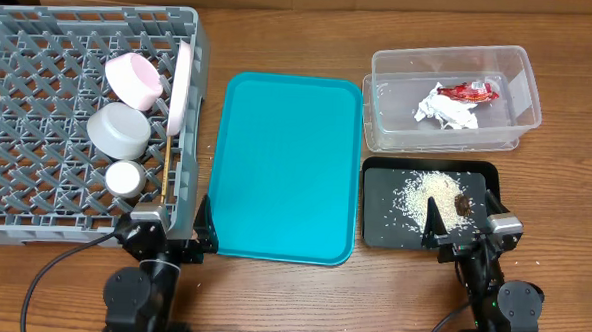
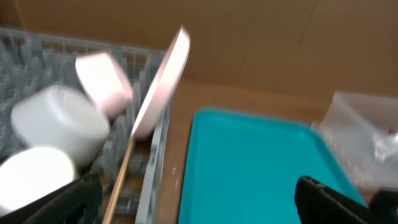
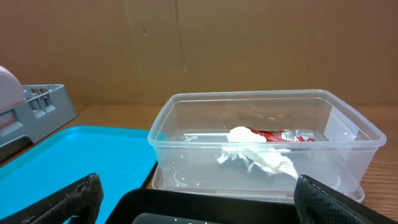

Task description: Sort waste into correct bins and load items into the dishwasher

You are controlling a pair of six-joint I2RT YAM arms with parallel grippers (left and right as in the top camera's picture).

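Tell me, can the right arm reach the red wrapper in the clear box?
Probably yes. The right gripper sits open over the black tray, and the clear tub is straight ahead with no lid. The red wrapper lies uncovered beside the white paper.

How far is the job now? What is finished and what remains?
Done, it seems: the plate, pink bowl, grey bowl, cup and chopsticks sit in the rack; the wrapper and paper lie in the clear tub; rice and brown scrap lie in the black tray. In hand: nothing; left gripper and right gripper are open. Remaining: nothing visible on the teal tray.
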